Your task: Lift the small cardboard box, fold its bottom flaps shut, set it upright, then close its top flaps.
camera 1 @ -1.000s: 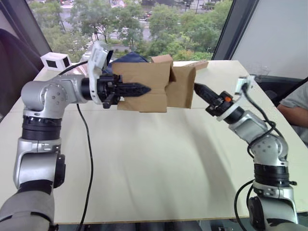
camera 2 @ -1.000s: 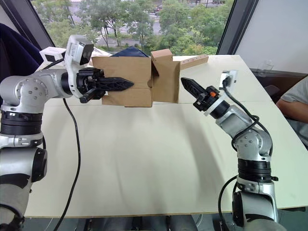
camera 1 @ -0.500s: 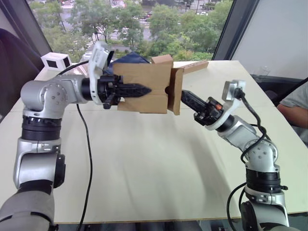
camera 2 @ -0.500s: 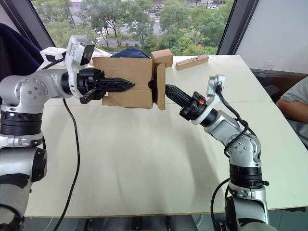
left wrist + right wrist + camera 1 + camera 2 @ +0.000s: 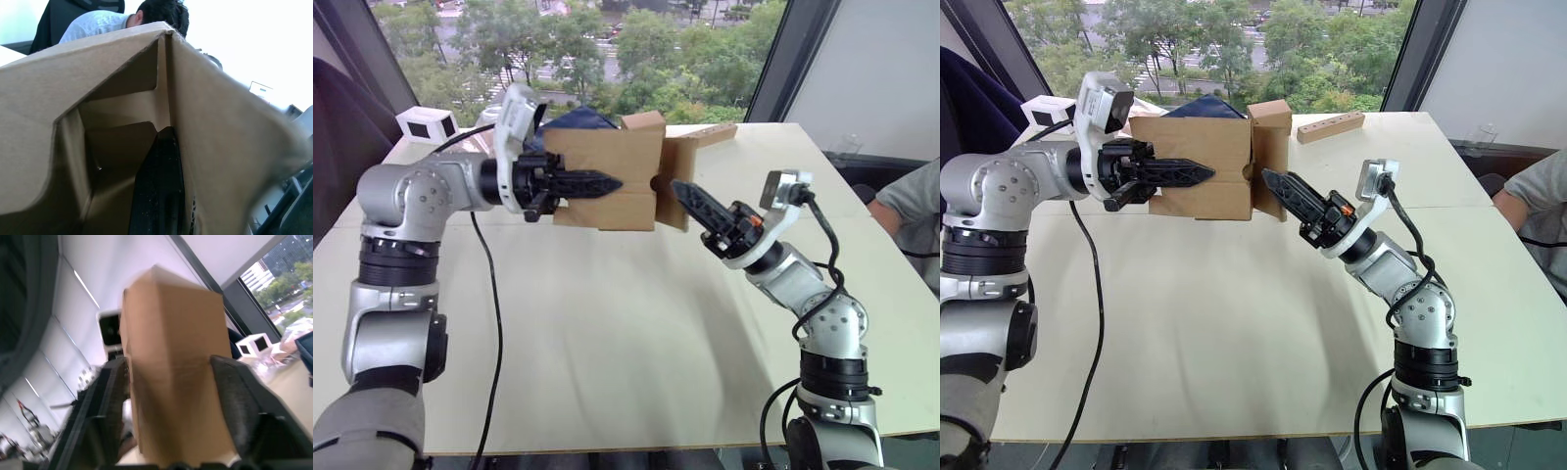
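- No words, labels or brand marks can be read on anything here.
- The small cardboard box point(image 5: 607, 181) is plain brown. It is held up in the air above the table point(image 5: 607, 333), lying on its side.
- The left gripper point(image 5: 607, 183) holds the box from the 9 o'clock side. Its two black fingers pinch one wall of the box: one finger lies flat along the outside, and in the left wrist view the other finger point(image 5: 159, 191) is inside the box.
- The open end of the box points to 3 o'clock. One of the bottom flaps point(image 5: 677, 181) at that end still stands partly open; another flap point(image 5: 1271, 114) sticks up at the far top corner.
- The right gripper point(image 5: 1273, 186) is at that end. Its black tip touches the flap. In the right wrist view its two fingers point(image 5: 110, 396) are spread wide, one on each side of a strip of brown cardboard.
- Half a second ago the flap was turned edge-on and the right gripper reached it from a little further toward 3 o'clock. Now the flap shows more of its face and the gripper tip sits against it.
- One second ago the flap was swung wide open and the right gripper's tip was at the flap's edge.
- The left gripper and box have stayed in the same spot.
- A white box with dark windows point(image 5: 428, 123) sits at the far 10 o'clock corner of the table.
- A long wooden block with holes point(image 5: 1330, 126) lies at the far edge, near 1 o'clock.
- A person's arm point(image 5: 906, 211) now reaches further in at 3 o'clock.
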